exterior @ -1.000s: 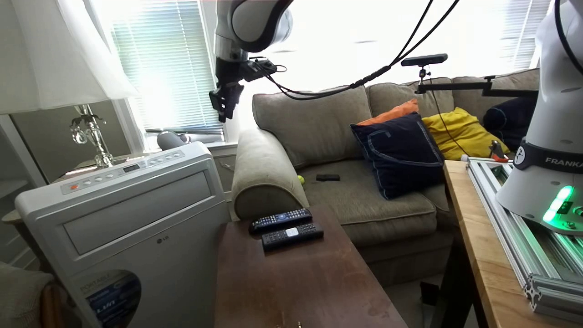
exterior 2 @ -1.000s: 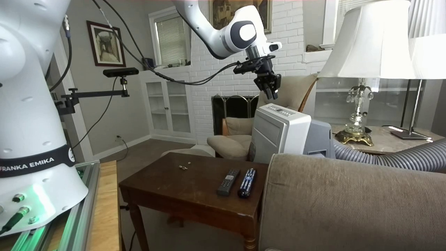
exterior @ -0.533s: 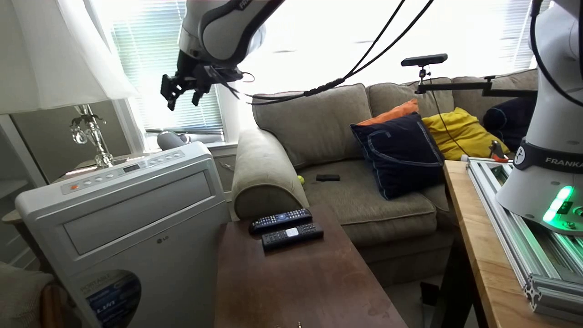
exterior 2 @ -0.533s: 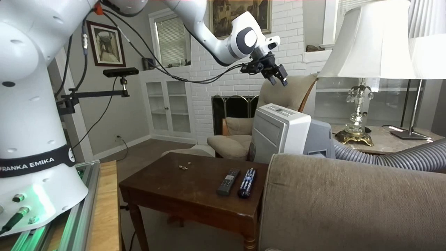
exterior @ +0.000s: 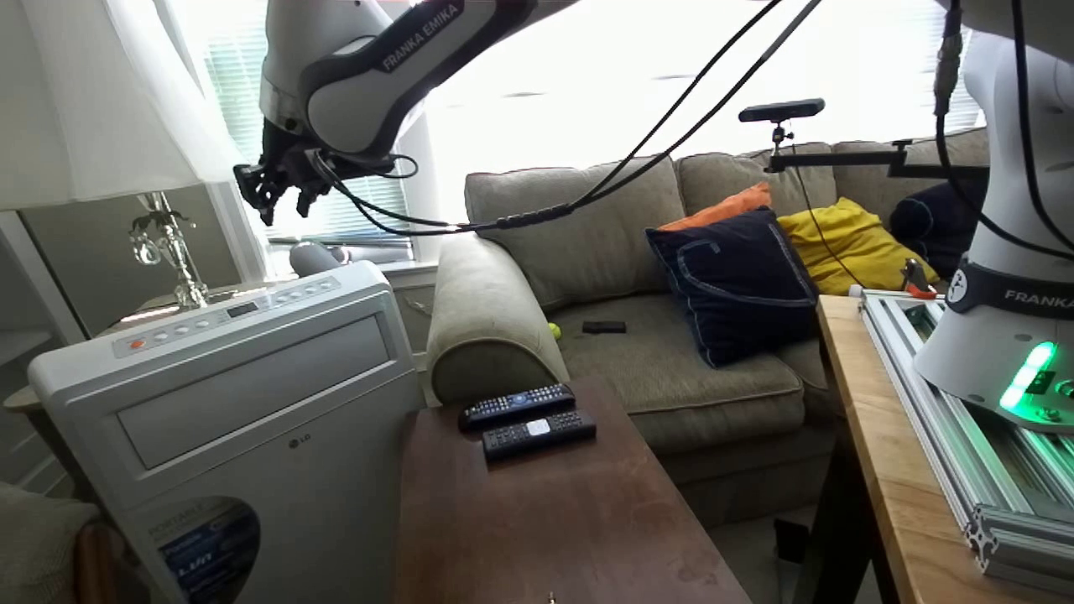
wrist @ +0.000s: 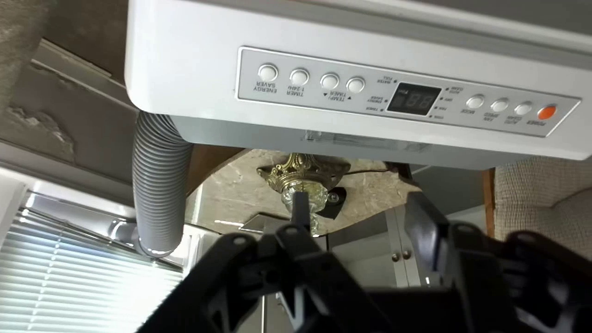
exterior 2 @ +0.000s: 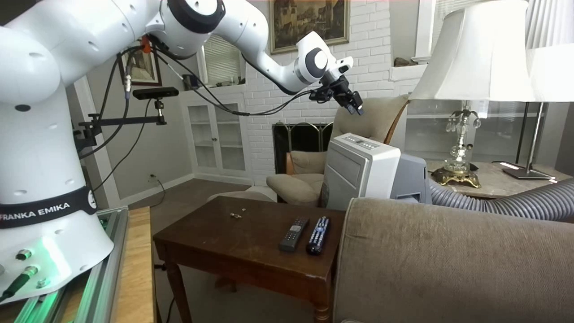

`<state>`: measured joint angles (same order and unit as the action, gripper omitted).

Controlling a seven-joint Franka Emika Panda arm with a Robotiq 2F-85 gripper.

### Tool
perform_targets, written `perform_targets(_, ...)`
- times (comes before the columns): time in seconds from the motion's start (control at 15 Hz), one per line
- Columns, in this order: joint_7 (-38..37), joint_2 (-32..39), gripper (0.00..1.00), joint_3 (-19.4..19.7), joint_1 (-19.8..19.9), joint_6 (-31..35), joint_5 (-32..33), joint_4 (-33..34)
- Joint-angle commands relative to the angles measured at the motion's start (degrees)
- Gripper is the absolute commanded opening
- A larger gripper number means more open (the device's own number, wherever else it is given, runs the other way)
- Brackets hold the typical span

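Black gripper [wrist: 360, 210] hangs above the air conditioner [wrist: 356, 95], 2 fingers [wrist: 426, 226] wide apart.

Gripper [wrist: 359, 203] is hanging above air conditioner [exterior: 243, 419]. Side table [exterior: 554, 520] is standing between workbench [exterior: 889, 445] and air conditioner, with sofa [exterior: 621, 369] just beside it. Two remotes [exterior: 537, 434] are lying side by side on table. Cushions [exterior: 730, 281] are leaning against sofa back [exterior: 579, 231]. Lamp [exterior: 126, 151] is standing on end table [exterior 2: 497, 185] behind air conditioner.

"FRANKA EMIKA" on the robot arm [exterior 2: 112, 31]; "LG", "POWER", "88" on the air conditioner [exterior: 243, 436].
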<state>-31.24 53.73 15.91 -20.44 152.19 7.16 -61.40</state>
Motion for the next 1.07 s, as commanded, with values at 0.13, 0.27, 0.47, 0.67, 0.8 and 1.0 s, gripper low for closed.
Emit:
perform_targets(0.13, 7.32, 2.18, 0.73, -4.57, 4.49, -4.95, 0.18, 8.34)
perform_targets(0.27, 5.5, 0.84, 0.61, -3.8, 3.67, -3.73, 0.78, 5.45)
perform_targets(0.47, 5.98, 0.92, 0.94, -4.13, 4.12, -3.81, 0.72, 6.03)
perform_targets(0.67, 11.43, -1.54, 1.0, -7.52, 5.29, -5.43, -0.23, 1.8)
perform_targets(0.8, 16.52, -3.97, 1.0, -10.25, 7.02, -5.9, -0.78, -2.65)
perform_targets(1.0, 24.09, -8.64, 1.0, -13.15, 10.23, -6.41, -0.77, -11.34)
